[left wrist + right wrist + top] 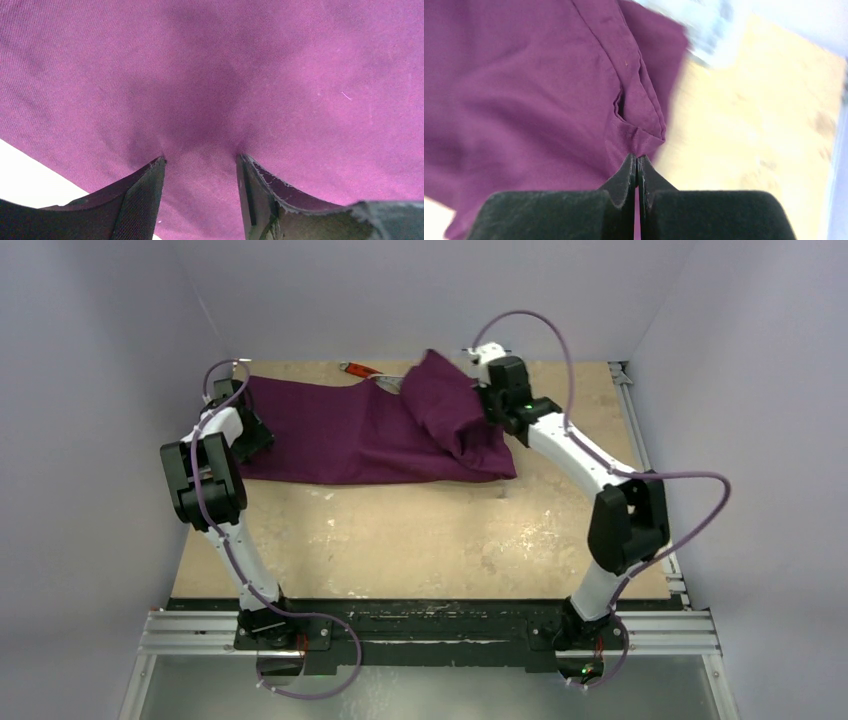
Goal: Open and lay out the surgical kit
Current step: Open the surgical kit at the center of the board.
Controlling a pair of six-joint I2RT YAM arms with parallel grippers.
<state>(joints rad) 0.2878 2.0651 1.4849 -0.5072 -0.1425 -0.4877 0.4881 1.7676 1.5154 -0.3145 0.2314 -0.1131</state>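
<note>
My right pincer (637, 162) clenches a corner of the dark-purple cloth (340, 435), my left pincer (201, 159) presses it spread-jawed, so unwrapping seems well under way, the cloth partly laid out.

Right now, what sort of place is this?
Probably a robot test cell: plain pale walls enclose a wooden tabletop, with left arm and right arm bolted to an aluminium rail.
</note>
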